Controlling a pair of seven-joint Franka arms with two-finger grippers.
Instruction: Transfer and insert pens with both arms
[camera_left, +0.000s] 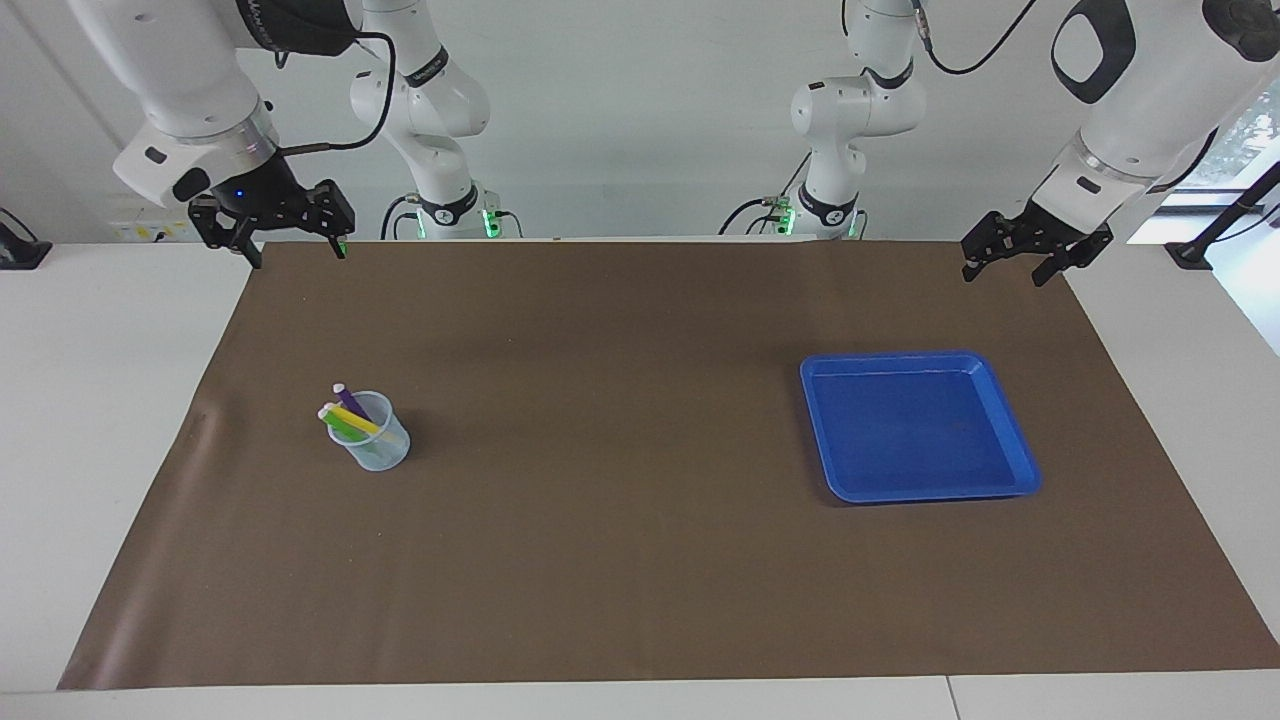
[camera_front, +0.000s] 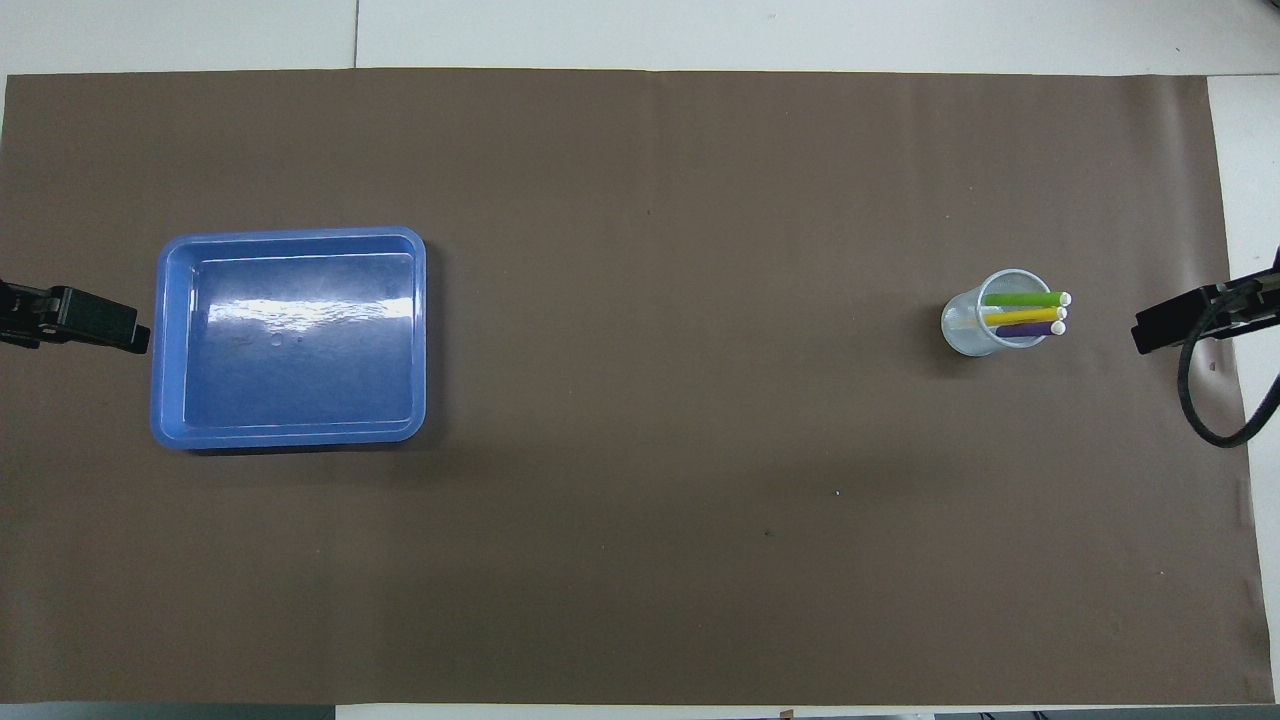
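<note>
Yellow, green and purple marker pens (camera_left: 352, 414) leaning in a clear plastic cup (camera_left: 377, 450) toward the right arm's end of the brown-covered worktop (camera_left: 620, 560), empty blue plastic tray (camera_left: 1015, 425) toward the left arm's end, right gripper (camera_left: 292, 252) and left gripper (camera_left: 1003, 274) both raised over the robots' edge corners with fingers apart, holding nothing, no legible writing.

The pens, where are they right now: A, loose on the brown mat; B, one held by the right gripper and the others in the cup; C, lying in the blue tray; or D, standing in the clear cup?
D: the green, yellow and purple pens all lean inside the clear cup toward the right arm's end of the table, the blue tray holds nothing, and both grippers are raised and hold nothing.
</note>
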